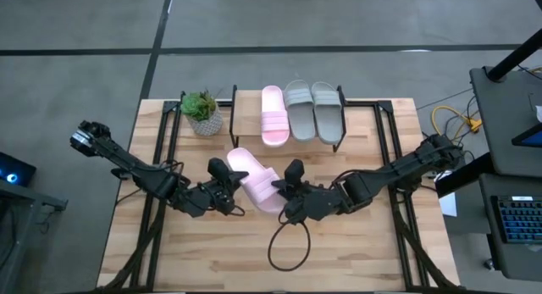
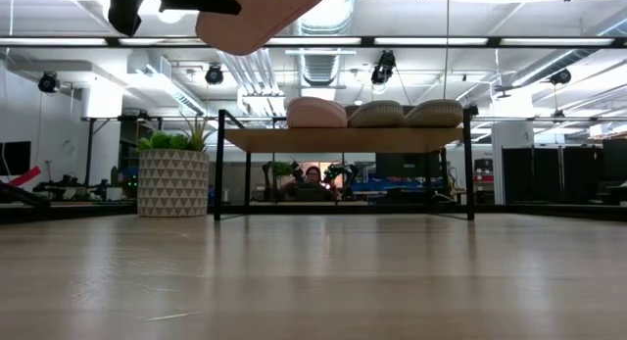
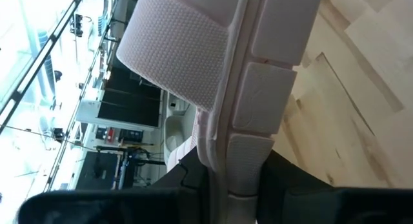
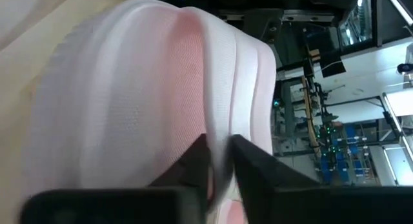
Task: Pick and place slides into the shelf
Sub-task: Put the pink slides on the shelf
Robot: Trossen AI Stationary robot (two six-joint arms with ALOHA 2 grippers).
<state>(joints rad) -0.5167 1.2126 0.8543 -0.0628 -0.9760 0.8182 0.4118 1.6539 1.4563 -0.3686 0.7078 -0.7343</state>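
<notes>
I have the last pink slide (image 1: pixel 257 182) lifted at table centre, left gripper (image 1: pixel 227 195) and right gripper (image 1: pixel 286 195) both clamped on it, so I let go with the left and carry it with the right, turning it straighter, toward 12 o'clock, to the shelf (image 1: pixel 246 103) free left slot.

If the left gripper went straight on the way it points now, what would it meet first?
Probably the right gripper: the left gripper points across the pink slide they both hold, toward it. Depth is hard to judge.
</notes>
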